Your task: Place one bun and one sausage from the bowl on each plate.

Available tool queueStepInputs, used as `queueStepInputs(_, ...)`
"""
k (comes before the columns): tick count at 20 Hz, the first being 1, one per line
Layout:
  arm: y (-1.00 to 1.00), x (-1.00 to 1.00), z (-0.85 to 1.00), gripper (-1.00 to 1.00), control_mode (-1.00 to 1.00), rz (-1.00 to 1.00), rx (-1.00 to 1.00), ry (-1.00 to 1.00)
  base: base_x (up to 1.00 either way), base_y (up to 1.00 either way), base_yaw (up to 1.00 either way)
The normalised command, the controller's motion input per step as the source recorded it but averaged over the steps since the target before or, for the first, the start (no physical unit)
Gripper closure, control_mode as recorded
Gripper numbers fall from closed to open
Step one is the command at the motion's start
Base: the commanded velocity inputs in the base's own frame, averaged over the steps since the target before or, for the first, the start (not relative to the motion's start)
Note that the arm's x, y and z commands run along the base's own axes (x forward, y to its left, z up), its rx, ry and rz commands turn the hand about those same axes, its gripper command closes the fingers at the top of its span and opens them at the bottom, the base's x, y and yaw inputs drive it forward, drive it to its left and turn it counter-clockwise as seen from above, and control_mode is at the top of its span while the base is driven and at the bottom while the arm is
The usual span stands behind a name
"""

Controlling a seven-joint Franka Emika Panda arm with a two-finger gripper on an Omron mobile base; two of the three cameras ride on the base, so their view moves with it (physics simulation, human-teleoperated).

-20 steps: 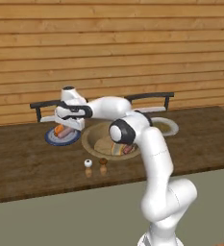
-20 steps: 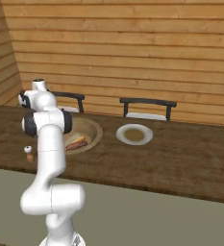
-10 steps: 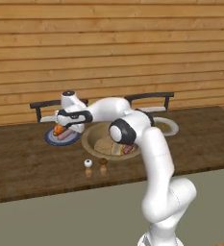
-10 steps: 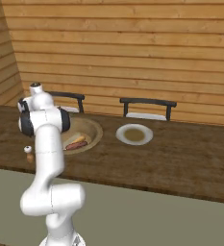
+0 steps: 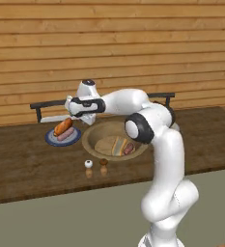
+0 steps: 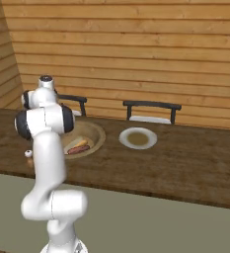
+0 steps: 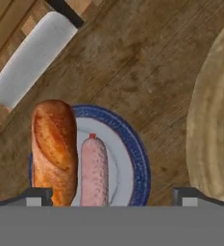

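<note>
Claw spread wide, empty, above blue plate; orange bun and pink sausage lying there; first plate looks done; next, back to bowl for split bun.

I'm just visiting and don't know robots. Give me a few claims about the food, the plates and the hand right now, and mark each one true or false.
1. The glossy orange-brown bun lies on the dark blue plate. True.
2. The pale pink sausage lies beside that bun on the same plate. True.
3. The white plate already holds a bun. False: no bun or sausage lies on it.
4. The wide tan wooden bowl is empty. False: a split tan bun and a reddish-brown sausage lie in it.
5. The hand grips the orange-brown bun. False: its fingers stand wide apart above the blue plate, holding nothing.
</note>
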Motion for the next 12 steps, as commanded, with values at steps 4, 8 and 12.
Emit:
queueStepInputs(4,-1.0,-0.63,0.84,-1.0,-1.0,0.0,-0.01,0.0,0.0,0.0,0.0)
queueStepInputs(8,-1.0,-0.64,0.43,-1.0,-1.0,0.0,-0.1,0.03,0.0,0.0,0.0)
queueStepInputs(12,-1.0,-0.79,-0.04,-1.0,-1.0,0.0,-0.13,0.1,0.0,0.0,0.0)
